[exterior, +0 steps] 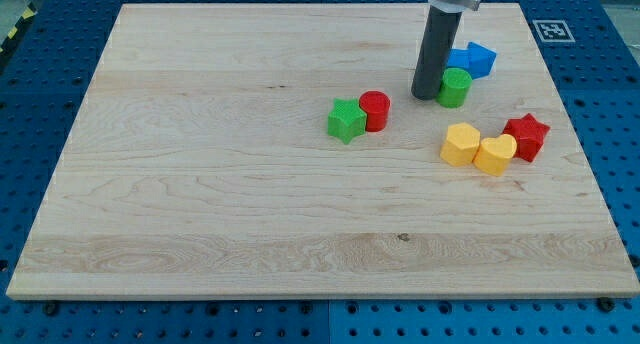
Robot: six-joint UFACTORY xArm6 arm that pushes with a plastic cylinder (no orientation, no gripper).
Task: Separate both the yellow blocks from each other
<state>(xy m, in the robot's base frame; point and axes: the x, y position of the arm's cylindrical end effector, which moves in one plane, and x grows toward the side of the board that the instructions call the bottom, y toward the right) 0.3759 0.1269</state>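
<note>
Two yellow blocks lie touching at the view's right: a yellow hexagon-like block [461,144] and a yellow heart block [495,153] to its right. A red star block [527,136] touches the heart's right side. My tip [425,95] stands above and left of the yellow pair, right beside the left side of a green cylinder [455,87]. The tip is apart from both yellow blocks.
Blue blocks [473,59] sit just behind the green cylinder. A green star block [346,120] and a red cylinder [375,111] touch each other left of my tip. The wooden board [200,184] ends at blue pegboard on all sides.
</note>
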